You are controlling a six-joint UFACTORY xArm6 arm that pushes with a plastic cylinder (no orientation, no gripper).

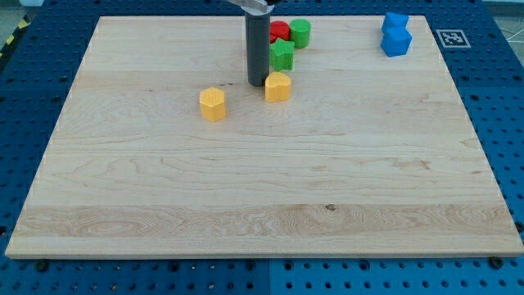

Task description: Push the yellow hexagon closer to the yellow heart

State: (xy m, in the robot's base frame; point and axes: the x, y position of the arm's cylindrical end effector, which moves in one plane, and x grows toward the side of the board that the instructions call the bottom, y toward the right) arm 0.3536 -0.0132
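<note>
The yellow hexagon (212,104) lies on the wooden board, left of centre in the upper half. The yellow heart (278,86) lies to its right and a little higher, about a block's width of bare wood and more between them. My tip (257,83) stands just left of the yellow heart, close to it or touching it, and to the upper right of the yellow hexagon. The rod rises from there out of the view's top.
A green star-like block (282,55) sits just above the heart. A red block (279,32) and a green cylinder (300,33) lie behind it near the top edge. Two blue blocks (396,36) sit at the top right. The board (262,205) rests on a blue perforated table.
</note>
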